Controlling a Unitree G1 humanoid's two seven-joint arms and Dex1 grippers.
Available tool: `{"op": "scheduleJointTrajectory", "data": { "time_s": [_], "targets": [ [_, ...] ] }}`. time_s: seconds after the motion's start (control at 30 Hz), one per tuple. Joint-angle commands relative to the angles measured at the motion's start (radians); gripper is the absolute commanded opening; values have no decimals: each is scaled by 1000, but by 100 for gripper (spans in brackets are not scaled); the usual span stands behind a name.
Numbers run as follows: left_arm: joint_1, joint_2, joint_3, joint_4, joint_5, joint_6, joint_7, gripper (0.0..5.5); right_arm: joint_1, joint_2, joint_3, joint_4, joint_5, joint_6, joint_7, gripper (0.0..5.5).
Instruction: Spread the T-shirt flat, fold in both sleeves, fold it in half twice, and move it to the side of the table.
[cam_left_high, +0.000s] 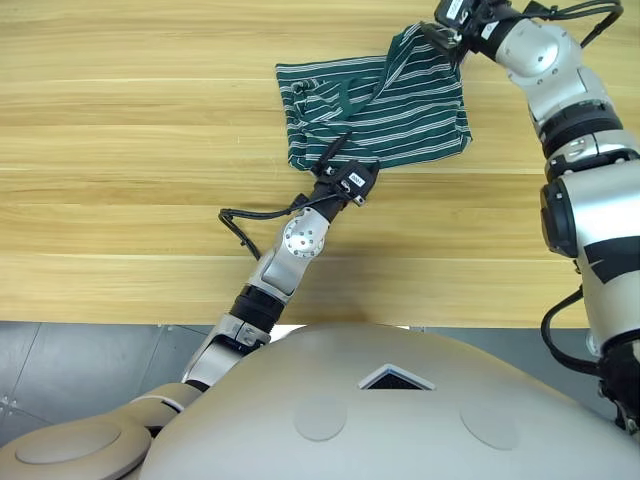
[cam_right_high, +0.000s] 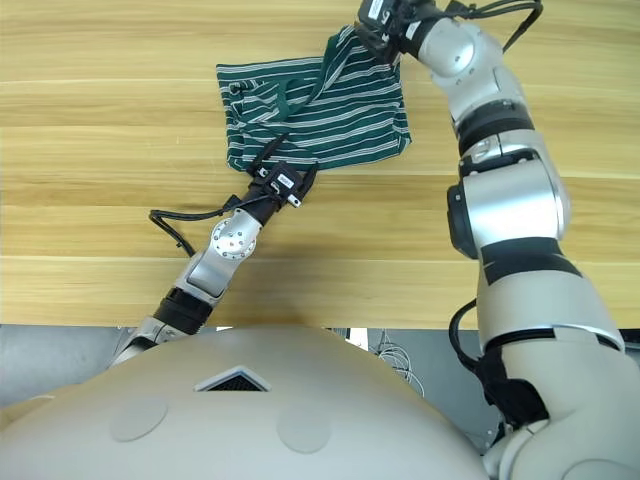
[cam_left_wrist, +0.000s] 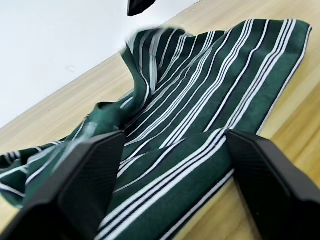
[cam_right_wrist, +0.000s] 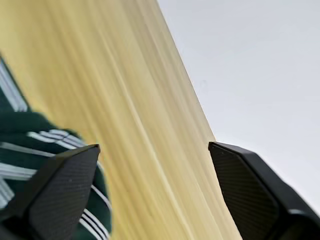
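T-shirt, rumpled green white-striped cloth, wood-grain table, left claw wide over hem, right claw wide

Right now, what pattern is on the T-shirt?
The T-shirt is dark green with groups of thin white stripes, clearest in the left wrist view.

- You have the T-shirt lying on the table, right of centre and toward the far side.
- Your left gripper sits at the shirt's near edge, toward its left end, and the left wrist view shows the hem lying between the two fingers.
- Your right gripper is at the shirt's far right corner, just behind the cloth.
- That far right corner stands up off the table toward the right gripper, while the rest of the shirt lies on the tabletop.
- The two grippers are well apart, with the shirt between them.
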Motion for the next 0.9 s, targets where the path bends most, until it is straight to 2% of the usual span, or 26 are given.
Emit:
{"op": "scheduleJointTrajectory", "data": {
  "time_s": [0.03,0.13,0.2,0.3,0.4,0.53,0.67,0.77,0.9],
  "targets": [
    [30,8,-19,63,1,43,-14,361,-64,-26,-36,38,9,72,-94,405],
    [33,3,-22,61,2,43,-8,361,-44,-44,-43,39,6,55,-119,405],
    [33,3,-24,57,4,42,-6,361,2,-55,-45,21,18,-23,-62,405],
    [36,17,-11,1,0,33,-6,361,88,-68,-79,-30,111,-189,206,405],
    [53,42,-2,-133,-2,22,-24,361,165,-90,-148,-95,269,-248,533,405],
    [64,85,20,-327,2,46,-62,361,267,-96,-166,-138,342,-212,727,405],
    [-8,135,99,-309,-11,79,-76,361,329,-60,-133,-162,313,-183,713,405],
    [-89,162,144,-203,-19,74,-71,361,357,-46,-80,-172,248,-190,665,405],
    [-207,182,147,-13,14,57,-42,361,379,-34,-26,-182,187,-178,606,405]
  ]
}}
